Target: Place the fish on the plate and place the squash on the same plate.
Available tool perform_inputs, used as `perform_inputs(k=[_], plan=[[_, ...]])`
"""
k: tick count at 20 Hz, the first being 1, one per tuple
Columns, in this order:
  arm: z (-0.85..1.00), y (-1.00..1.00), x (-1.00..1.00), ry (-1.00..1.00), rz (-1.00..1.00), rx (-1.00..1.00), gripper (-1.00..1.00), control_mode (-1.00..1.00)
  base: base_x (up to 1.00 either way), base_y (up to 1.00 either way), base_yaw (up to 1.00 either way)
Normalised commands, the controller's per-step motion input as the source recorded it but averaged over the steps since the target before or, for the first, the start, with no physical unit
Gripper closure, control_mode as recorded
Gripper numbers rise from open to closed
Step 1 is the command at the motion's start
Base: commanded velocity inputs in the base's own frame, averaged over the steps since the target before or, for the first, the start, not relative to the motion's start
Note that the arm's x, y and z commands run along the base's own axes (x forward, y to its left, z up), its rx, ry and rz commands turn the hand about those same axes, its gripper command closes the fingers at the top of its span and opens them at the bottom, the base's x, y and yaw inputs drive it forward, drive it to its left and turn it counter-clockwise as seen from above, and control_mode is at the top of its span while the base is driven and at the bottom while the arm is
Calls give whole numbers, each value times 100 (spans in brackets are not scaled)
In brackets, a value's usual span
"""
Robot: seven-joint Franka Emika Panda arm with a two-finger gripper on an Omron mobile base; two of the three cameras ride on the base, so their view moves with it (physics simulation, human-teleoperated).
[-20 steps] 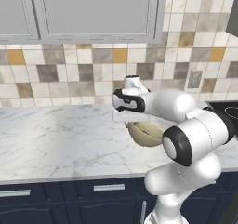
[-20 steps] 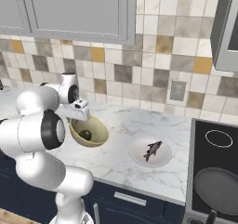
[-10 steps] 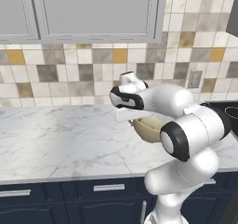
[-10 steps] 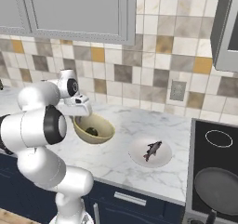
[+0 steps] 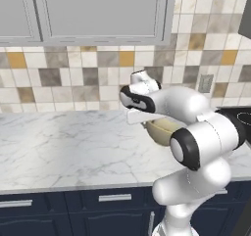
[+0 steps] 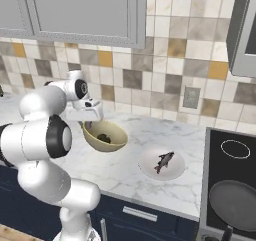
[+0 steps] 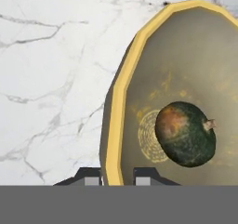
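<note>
Fish [image 6: 164, 161]: lying on the white plate [image 6: 148, 169], first half looks done.
Squash [image 7: 185, 134]: sitting in the tan bowl [image 7: 116, 107], held above the table [image 5: 59, 147].
Claw [image 7: 118, 177]: tips closed on the bowl rim, holding the bowl.
Next move: carry the bowl with the squash in it towards the plate.

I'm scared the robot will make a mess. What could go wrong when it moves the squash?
The gripper holds the bowl's rim, not the squash. Moving towards the plate, it might tip the bowl. The squash is round, so it could slip or roll. The fish already lies on the plate, so a careless drop could knock it off.
</note>
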Motion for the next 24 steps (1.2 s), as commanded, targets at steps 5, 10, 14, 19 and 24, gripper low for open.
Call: perform_inputs(k=[5, 10, 14, 19, 24], plan=[[7, -31, -9, -1, 0, 6, 100, -100, 0, 0, 0], [1, -30, -5, -11, 0, 8, 100, -100, 0, 0, 0], [7, -32, -1, -14, 0, 4, 100, -100, 0, 0, 0], [6, -36, 0, -13, 1, 4, 100, -100, 0, 0, 0], [2, -30, 2, -8, 7, 9, 100, -100, 0, 0, 0]])
